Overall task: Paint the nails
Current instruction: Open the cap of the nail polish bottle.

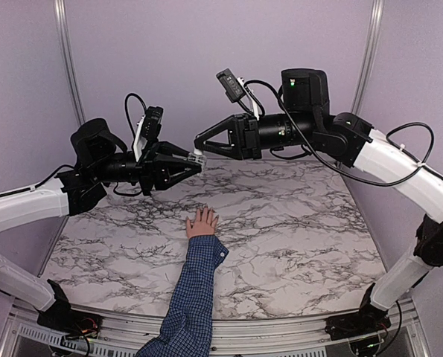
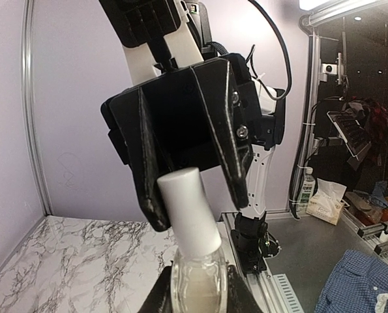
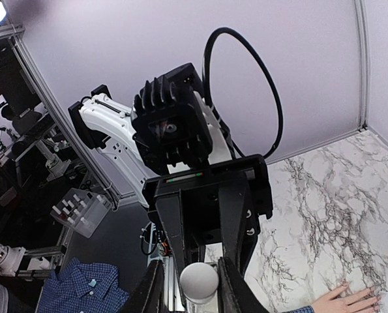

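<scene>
The bench (image 1: 295,223) has a white marble-patterned top veined in grey and black, with a metal rail along its near edge and pale lilac walls on the other 3 sides. 1 small light-skinned hand (image 1: 202,223) lies flat on it, palm down and fingers spread, pointing toward the far wall, a little left of the middle. Behind the hand a blue checked sleeve (image 1: 195,290) runs back over the marble and crosses the near rail. In the right wrist view the same hand (image 3: 343,301) shows at the bottom edge, resting on the veined surface.
</scene>
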Controlling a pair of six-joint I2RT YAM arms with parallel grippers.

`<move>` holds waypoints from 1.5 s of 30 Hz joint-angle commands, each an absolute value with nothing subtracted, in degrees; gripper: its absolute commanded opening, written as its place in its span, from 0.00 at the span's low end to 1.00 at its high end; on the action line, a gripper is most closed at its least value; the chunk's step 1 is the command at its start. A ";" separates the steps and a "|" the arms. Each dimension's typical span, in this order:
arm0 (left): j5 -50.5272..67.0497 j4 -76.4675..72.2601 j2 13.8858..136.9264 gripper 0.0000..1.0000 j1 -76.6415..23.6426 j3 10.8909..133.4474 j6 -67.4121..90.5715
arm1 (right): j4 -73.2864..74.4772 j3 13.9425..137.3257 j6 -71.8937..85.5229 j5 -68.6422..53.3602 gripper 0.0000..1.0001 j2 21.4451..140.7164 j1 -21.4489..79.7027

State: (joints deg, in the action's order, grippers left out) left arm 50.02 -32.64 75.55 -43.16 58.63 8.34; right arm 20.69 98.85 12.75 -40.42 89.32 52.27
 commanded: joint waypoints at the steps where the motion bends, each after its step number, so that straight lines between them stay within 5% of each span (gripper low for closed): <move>1: 49.49 -32.78 74.54 0.00 -42.71 58.80 8.19 | 21.48 99.72 12.30 -40.75 0.26 89.01 52.51; 19: 48.94 -32.83 74.58 0.00 -42.71 58.97 8.17 | 22.72 100.37 12.56 -41.95 0.14 90.33 52.34; 31: 48.65 -32.78 74.79 0.00 -42.70 59.06 8.08 | 23.29 100.24 12.58 -42.14 0.23 90.66 52.16; 45: 47.62 -32.78 74.69 0.00 -42.36 58.45 8.08 | 20.33 99.80 12.03 -41.83 0.05 89.28 52.17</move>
State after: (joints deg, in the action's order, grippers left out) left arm 49.43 -31.88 75.55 -43.09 58.63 8.32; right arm 22.33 98.85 12.36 -41.01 90.26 52.05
